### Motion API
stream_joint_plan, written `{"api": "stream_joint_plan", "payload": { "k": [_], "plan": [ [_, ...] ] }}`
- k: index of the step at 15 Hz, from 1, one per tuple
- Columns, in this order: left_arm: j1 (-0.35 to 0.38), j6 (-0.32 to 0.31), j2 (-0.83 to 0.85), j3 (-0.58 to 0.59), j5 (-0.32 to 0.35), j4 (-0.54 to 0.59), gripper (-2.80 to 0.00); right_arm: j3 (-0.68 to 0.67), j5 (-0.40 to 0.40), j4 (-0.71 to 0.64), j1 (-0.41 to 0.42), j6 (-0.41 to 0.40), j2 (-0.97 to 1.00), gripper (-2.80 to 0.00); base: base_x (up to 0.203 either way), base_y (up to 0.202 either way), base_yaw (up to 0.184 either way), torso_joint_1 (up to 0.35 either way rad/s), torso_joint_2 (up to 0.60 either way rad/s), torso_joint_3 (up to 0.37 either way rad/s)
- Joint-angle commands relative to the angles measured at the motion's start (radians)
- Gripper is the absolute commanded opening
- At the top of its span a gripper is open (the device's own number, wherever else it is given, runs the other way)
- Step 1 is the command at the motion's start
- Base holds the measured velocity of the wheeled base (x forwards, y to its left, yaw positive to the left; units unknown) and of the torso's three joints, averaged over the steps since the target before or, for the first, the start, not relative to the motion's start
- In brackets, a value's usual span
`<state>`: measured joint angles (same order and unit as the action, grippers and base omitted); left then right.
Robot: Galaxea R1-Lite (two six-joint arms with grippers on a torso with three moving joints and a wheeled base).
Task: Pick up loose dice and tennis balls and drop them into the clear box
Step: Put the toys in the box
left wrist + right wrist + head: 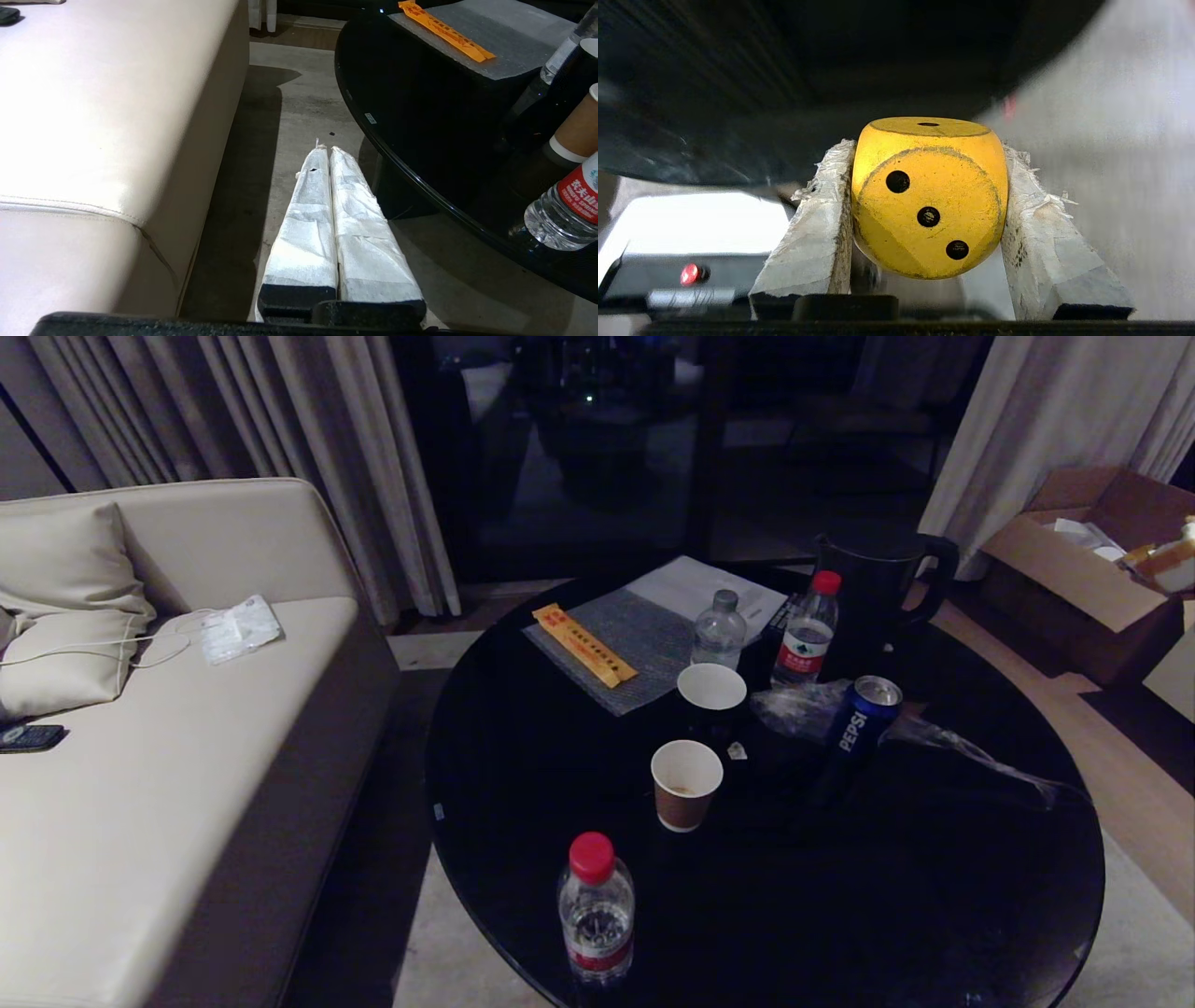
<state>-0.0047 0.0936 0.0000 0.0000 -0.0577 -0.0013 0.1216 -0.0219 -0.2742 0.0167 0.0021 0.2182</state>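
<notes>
While carrying toward a clear box not in sight: right end effector clamped on yellow die, pinched at opposite faces for steadiness. Left end effector closed, empty, parked beside the worktop.

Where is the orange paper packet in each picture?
Head view: the orange packet lies on the grey mat at the far side of the black round table.
Left wrist view: the orange packet lies on the grey mat, up near the top edge.
Right wrist view: not in it.
Shared landmark: the grey mat under it.
</notes>
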Motion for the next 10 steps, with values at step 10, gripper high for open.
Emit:
{"api": "stream_joint_plan", "payload": {
  "k": [10],
  "plan": [
    [0.000,0.001,0.002,0.002,-0.001,0.000,-2.80,-0.008,-0.001,-0.022,-0.026,0.001,-0.218,-2.80,0.000,0.000,0.000,0.000,0.00,0.000]
  ]
}}
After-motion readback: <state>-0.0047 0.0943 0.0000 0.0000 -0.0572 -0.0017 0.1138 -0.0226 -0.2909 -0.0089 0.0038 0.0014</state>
